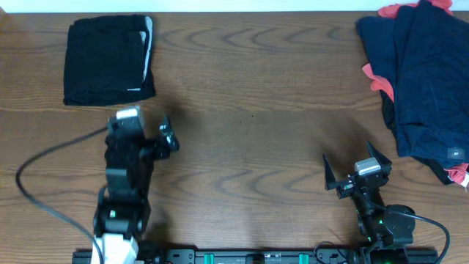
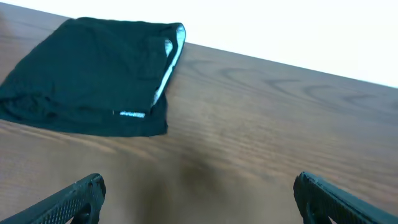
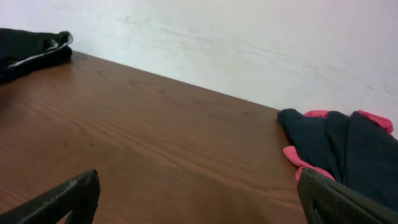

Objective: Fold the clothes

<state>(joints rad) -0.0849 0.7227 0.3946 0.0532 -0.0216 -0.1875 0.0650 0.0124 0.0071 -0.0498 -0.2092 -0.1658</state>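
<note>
Left pincer: the left pincer (image 2: pixel 199 206) has its two black fingers (image 2: pixel 74 198) spread wide at the bottom corners of its wrist view. Nothing is between them, and they hang over bare tabletop.
Right pincer: the right pincer (image 3: pixel 199 208) is spread just as wide and holds nothing, low at the near edge.
Surface: a brown wood-grain table (image 1: pixel 249 110), bare between the two arms.
Task's thing, place: the black cloth shorts (image 1: pixel 108 60), folded into a flat rectangle, lie at the far left corner of the table. They are near the left pincer (image 1: pixel 146 126) and apart from it.
Bearing: at about 11 o'clock from the left pincer and about 10 o'clock from the right pincer (image 1: pixel 353 166), which is well apart from them.
Nearer arm: the left.
Long axis: nearly square. The waistband edge runs from 12 to 6 o'clock on the side facing the table's middle.
Look: black shorts (image 2: pixel 87 74) with tidy edges. A whitish-grey lining strip shows along the right fold, with a small white label at the near corner.
Other cloth: a loose heap of dark navy garments with pink trim (image 1: pixel 425 81) lies at about 1 o'clock from the right pincer, unfolded.
Judgement: the shorts look finished. Any next reach probably falls to the right arm, towards the heap.
</note>
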